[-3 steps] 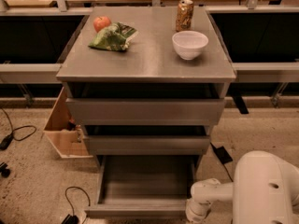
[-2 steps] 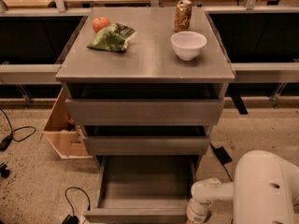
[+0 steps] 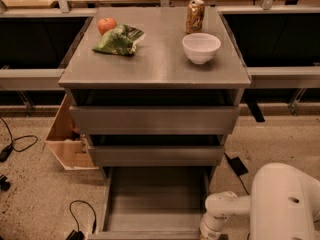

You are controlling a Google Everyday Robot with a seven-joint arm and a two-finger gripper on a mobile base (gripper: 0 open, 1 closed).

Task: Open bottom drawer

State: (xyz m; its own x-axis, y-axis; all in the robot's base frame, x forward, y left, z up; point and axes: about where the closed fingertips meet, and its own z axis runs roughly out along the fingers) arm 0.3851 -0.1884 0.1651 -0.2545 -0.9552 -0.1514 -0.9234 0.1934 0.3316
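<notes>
The grey metal cabinet (image 3: 155, 64) has three drawers. The bottom drawer (image 3: 155, 199) is pulled far out toward me, and its plain grey shallow tray shows. Its front edge lies at the lower edge of the view. The mid-sized drawer front (image 3: 156, 155) and the tallest drawer front (image 3: 154, 120) above it are each slid out a little. My white arm (image 3: 235, 206) reaches in from the lower right, down beside the bottom drawer's right front corner. The gripper itself is below the edge of the view.
On the cabinet top stand a white bowl (image 3: 201, 47), a drink can (image 3: 195, 16), a red apple (image 3: 106, 25) and a green chip bag (image 3: 118, 40). A cardboard box (image 3: 65, 139) stands left of the cabinet. Cables (image 3: 15, 144) lie on the floor at left.
The bottom drawer has come out slightly further, so its front edge sits a little lower in the frame. The bottom drawer stays pulled out and the arm stays by its right front corner.
</notes>
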